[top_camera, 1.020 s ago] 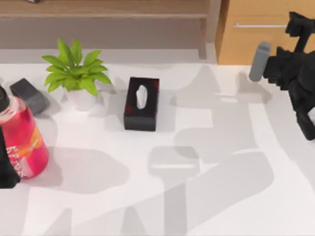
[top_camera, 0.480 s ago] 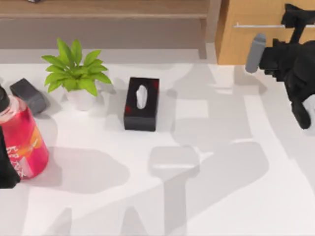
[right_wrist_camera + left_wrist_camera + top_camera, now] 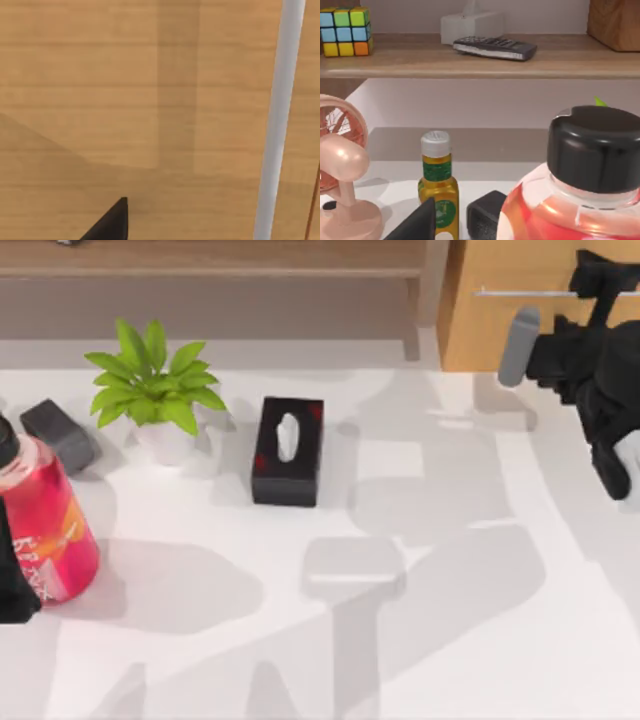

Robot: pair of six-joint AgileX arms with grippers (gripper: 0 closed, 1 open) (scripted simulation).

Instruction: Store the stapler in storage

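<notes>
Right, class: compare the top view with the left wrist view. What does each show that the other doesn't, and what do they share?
The top view adds the black tissue box and the light-wood drawer, with the right gripper at its silver handle. The left wrist view adds a colour cube, a remote, a pink fan and a yellow oil bottle. Shared: the red bottle, the dark grey stapler beside it and the wooden shelf. The left arm is parked by the bottle.

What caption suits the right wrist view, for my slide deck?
Right arm's tool close against the closed light-wood drawer front, its silver bar handle alongside.
</notes>
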